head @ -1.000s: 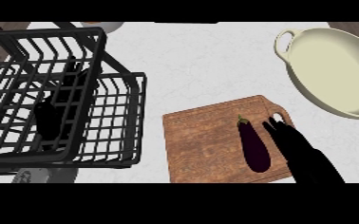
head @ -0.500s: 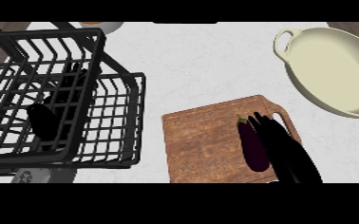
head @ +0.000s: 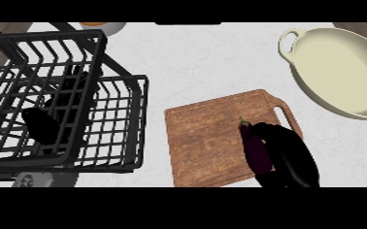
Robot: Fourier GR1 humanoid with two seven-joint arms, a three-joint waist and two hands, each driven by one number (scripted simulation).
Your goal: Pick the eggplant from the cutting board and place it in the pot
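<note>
A dark purple eggplant (head: 254, 149) lies on the right part of the wooden cutting board (head: 208, 140), stem pointing away from me. My right hand (head: 292, 156) lies along its right side, with the fingers curled against and over it. The cream pot (head: 331, 73) stands at the far right, past the board's handle end, and nothing shows inside it. My left hand (head: 41, 122) appears as a dark shape behind the bars of the black wire basket (head: 108, 126), resting at the left with fingers up.
The wire basket fills the left half of the view and stands close to the board's left edge. A small bowl (head: 104, 27) sits at the far edge, top left. Bare white counter (head: 208, 63) lies between basket, board and pot.
My right hand has slid left from beside the eggplant onto it, and its fingers have curled round it. The eggplant has barely moved. The left hand has shifted slightly.
</note>
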